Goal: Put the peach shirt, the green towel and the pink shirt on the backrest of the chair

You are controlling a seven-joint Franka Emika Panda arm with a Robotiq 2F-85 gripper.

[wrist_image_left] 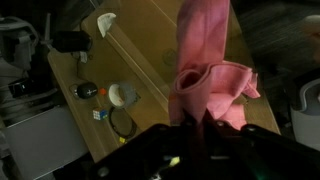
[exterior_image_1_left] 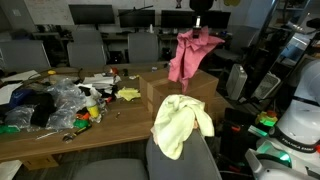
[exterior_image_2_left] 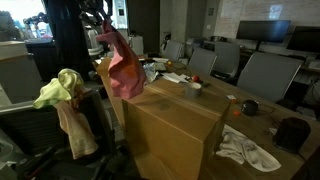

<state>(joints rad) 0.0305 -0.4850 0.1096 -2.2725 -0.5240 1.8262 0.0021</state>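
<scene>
2 cloths hang over the chair backrest (exterior_image_1_left: 188, 160): the green towel (exterior_image_2_left: 60, 88) lies on top of the peach shirt (exterior_image_2_left: 75, 130). My gripper (exterior_image_1_left: 196, 28) has its fingers pinched on the pink shirt (exterior_image_1_left: 190, 58), which dangles over the cardboard box (exterior_image_2_left: 175, 125), apart from the chair.

Wrist view: claw (wrist_image_left: 192, 128) sat dark at 6 o'clock, tips buried in folds of the pink shirt (wrist_image_left: 212, 85). The shirt's upper end was cut by the top edge. Small items (wrist_image_left: 120, 95) on the tabletop (wrist_image_left: 70, 72) at 9 o'clock were dim but recognisable.

In an exterior view, the claw (exterior_image_1_left: 197, 20) was clipped by the top edge and the chair backrest (exterior_image_1_left: 185, 165) by the bottom edge. The clutter pile (exterior_image_1_left: 55, 100) at 9 o'clock held plastic bags and a bottle.

In an exterior view, the peach shirt (exterior_image_2_left: 75, 128) was partly hidden under the green towel (exterior_image_2_left: 58, 90).
</scene>
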